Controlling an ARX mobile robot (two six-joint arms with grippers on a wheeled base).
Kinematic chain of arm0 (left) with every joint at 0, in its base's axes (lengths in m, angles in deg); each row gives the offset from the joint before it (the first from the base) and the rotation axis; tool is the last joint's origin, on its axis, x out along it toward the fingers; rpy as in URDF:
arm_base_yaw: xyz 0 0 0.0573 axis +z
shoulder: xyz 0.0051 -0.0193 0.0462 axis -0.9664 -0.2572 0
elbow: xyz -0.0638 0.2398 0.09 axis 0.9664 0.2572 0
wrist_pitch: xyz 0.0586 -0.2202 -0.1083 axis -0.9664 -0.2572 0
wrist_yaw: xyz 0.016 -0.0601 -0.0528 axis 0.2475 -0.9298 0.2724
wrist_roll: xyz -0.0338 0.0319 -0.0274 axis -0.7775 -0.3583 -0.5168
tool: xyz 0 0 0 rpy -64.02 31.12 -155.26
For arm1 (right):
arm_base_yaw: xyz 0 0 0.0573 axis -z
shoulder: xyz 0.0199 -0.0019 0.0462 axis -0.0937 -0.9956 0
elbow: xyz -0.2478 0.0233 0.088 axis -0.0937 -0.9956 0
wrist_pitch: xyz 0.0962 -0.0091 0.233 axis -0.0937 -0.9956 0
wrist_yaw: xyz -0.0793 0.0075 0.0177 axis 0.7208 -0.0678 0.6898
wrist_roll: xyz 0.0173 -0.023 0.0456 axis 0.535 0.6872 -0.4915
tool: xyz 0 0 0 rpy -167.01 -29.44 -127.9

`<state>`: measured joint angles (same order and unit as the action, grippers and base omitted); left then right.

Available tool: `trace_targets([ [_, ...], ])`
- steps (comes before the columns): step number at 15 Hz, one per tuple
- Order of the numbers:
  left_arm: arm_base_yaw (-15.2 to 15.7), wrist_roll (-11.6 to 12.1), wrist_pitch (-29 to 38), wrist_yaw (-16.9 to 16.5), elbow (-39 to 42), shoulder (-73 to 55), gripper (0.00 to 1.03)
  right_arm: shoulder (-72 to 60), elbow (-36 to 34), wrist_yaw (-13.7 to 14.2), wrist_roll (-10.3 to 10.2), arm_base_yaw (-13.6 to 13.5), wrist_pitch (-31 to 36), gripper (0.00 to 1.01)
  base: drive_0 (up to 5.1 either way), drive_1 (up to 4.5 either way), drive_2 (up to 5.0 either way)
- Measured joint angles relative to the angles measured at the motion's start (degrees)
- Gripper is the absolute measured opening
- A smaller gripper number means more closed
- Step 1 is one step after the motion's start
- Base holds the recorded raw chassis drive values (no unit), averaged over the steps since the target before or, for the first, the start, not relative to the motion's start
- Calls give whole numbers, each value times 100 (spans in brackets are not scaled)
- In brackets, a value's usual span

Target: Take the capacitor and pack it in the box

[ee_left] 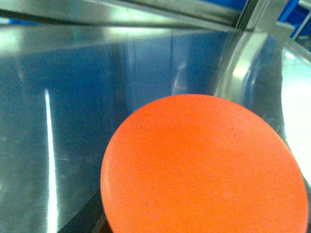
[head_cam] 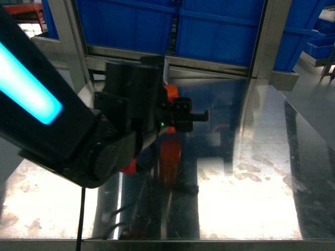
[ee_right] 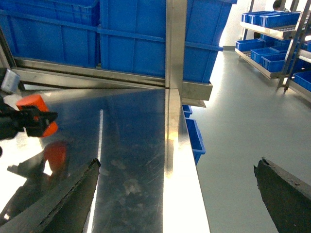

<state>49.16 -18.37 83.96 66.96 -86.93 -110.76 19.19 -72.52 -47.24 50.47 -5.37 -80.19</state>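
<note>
A bare, mirror-bright steel table (head_cam: 251, 172) is shown, with large blue plastic bins (head_cam: 220, 26) stacked on a rack behind it. The left arm (head_cam: 47, 115), black with a glowing cyan strip, is stretched over the table. Its hand (head_cam: 175, 112) is seen from behind, and an orange disc-shaped object (ee_left: 204, 167) is carried at its tip, raised above the table. This disc is judged to be the capacitor. In the left wrist view the disc's smooth, round orange face fills the area directly in front of the hand. The fingers are clamped on it. The right hand (ee_right: 177, 187) is held wide, with nothing between its two dark fingertips (ee_right: 73, 194), off to the right of the left hand. The box is not seen in any view. The disc is judged light, rigid and slightly slippery; a hold across its thin rim seems best.
</note>
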Motion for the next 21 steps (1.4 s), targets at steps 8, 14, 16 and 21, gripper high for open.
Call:
trace_targets([
  [8,2079,564,42,-566,5790,8019,45,0,0,0,0,0,2,98,0,0,0],
  [14,2612,990,-1567,-863,6013,8966,45,0,0,2,0,0,7,98,0,0,0],
  [16,2636,990,-1613,-848,6063,9075,45,0,0,2,0,0,2,98,0,0,0],
  [21,2579,994,-2068,-944,6398,9814,45,0,0,0,0,0,0,98,0,0,0],
])
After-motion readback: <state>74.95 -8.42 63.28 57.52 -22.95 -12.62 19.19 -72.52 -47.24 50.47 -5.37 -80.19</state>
